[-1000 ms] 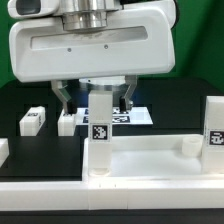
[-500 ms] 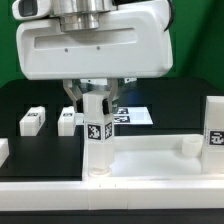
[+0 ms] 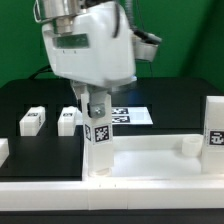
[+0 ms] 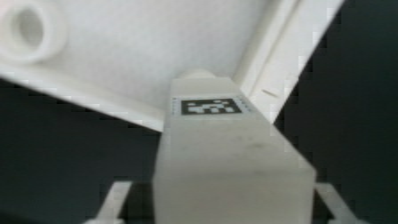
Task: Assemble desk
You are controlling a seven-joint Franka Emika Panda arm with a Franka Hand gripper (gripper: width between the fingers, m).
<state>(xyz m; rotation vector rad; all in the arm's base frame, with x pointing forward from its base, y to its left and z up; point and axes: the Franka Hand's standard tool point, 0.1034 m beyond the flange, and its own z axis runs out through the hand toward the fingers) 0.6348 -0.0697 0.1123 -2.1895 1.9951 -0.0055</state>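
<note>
Between the jaws, upright leg [image 3: 99, 150] gripped, base at slab [image 3: 150, 160] corner

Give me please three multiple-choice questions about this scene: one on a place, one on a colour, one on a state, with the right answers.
1. Where is the leg that the gripper works on?
A) beside the desk top, lying flat
B) standing at a corner of the desk top
C) hanging in the air

2. What colour is the table under the parts?
A) black
B) red
C) yellow

3. How is the gripper?
A) closed on the leg
B) wide open, high above it
C) closed on nothing

Answers:
1 B: the leg rises upright from the corner at the exterior view's left.
2 A: the surface around the parts is black.
3 A: the wrist view shows the fingers against both sides of the leg.
</note>
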